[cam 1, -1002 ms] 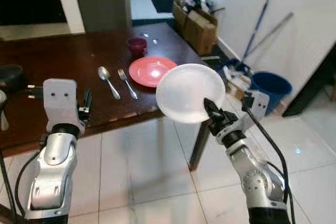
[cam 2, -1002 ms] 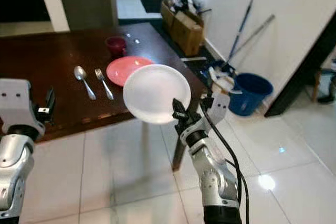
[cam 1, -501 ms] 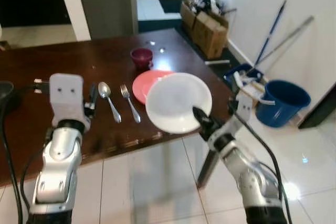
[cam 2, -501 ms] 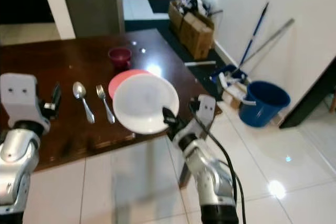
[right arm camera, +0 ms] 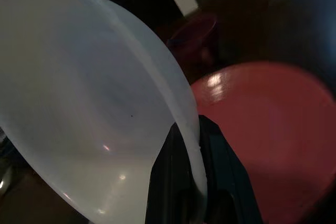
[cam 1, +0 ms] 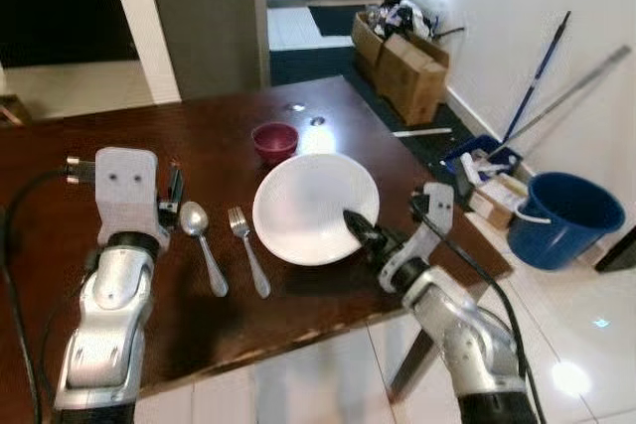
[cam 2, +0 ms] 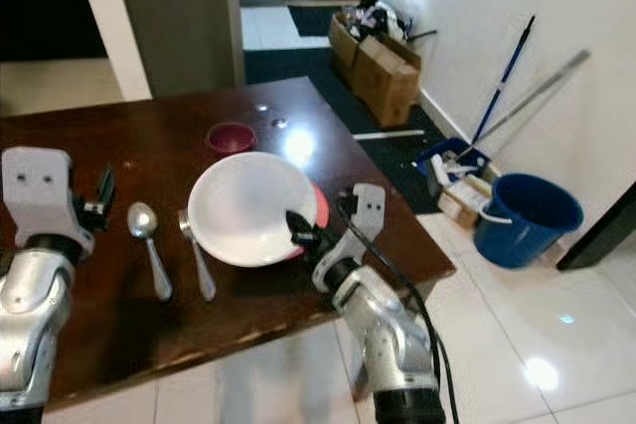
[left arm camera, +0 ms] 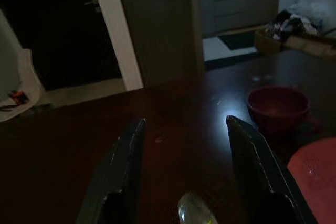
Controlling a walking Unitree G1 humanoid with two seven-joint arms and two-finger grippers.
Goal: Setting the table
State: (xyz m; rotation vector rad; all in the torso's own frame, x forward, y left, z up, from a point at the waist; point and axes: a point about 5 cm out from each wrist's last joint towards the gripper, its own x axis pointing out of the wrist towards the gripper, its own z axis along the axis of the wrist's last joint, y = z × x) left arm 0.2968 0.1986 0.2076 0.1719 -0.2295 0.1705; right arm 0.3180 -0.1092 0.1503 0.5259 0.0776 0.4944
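right claw (cam 1: 356, 224) pinching white plate (cam 1: 315, 207) rim, frame centre, above red plate (cam 2: 320, 208) | left claw (left arm camera: 184, 174) open, idle over spoon (cam 1: 203, 243) | risk: thin rim grip, plate slips, lands off-centre

Home dining room: dark table (cam 1: 60, 176), cutlery.

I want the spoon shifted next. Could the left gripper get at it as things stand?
Probably yes. The left gripper is open, with the spoon just ahead of its fingers on the table, nothing between.
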